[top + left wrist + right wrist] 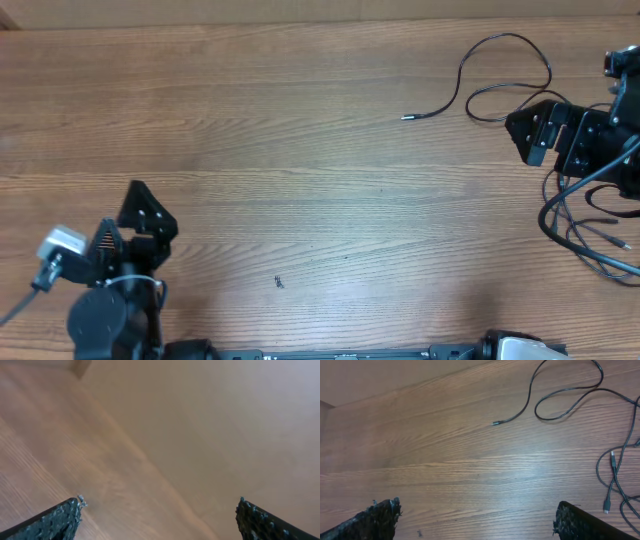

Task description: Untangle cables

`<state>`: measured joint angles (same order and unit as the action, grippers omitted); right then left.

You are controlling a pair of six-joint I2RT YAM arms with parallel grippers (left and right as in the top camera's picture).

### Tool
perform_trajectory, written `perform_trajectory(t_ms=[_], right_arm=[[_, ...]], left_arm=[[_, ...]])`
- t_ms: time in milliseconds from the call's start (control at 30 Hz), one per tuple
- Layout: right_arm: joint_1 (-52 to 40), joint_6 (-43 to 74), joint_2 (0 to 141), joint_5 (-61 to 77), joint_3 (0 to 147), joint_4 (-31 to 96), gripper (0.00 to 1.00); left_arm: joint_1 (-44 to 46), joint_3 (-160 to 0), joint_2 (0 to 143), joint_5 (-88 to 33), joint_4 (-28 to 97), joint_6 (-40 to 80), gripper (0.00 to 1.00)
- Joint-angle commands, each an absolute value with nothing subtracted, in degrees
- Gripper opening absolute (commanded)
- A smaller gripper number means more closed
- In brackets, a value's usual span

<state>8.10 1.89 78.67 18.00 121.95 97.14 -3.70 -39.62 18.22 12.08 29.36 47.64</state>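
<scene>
Cables (500,37), thin black cords with small plugs, lie at the far right of the brown wood-grain table (250,120). 1 strand loops just beside the black right gripper (522,135), its plug end (404,118) reaching toward the table's middle; others tangle on the gripper's other side, by the right edge. That gripper's 2 fingers stand wide apart, empty. The black left gripper (125,212), well apart from the cords, is likewise spread, grasping nothing.

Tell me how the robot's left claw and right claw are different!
The left gripper sits at the near left of the table, far from any cord; the right gripper sits at the far right, beside the cables. The left's camera sees wood and a plain beige surface; the right's sees cables. Both are open, holding nothing.
</scene>
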Motion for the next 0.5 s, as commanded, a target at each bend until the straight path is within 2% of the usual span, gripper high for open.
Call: perform_trajectory(t_ms=[0,467], right_arm=[[7.7,1.6,78.6,18.1,122.2,97.0,1.00],[7.7,1.6,78.6,18.1,122.2,97.0,1.00]], left_arm=[[-3.3,-34.0,13.0,10.2,25.9,44.9,1.00],[-3.2,-24.4,3.6,-0.2,8.2,31.8,1.00]])
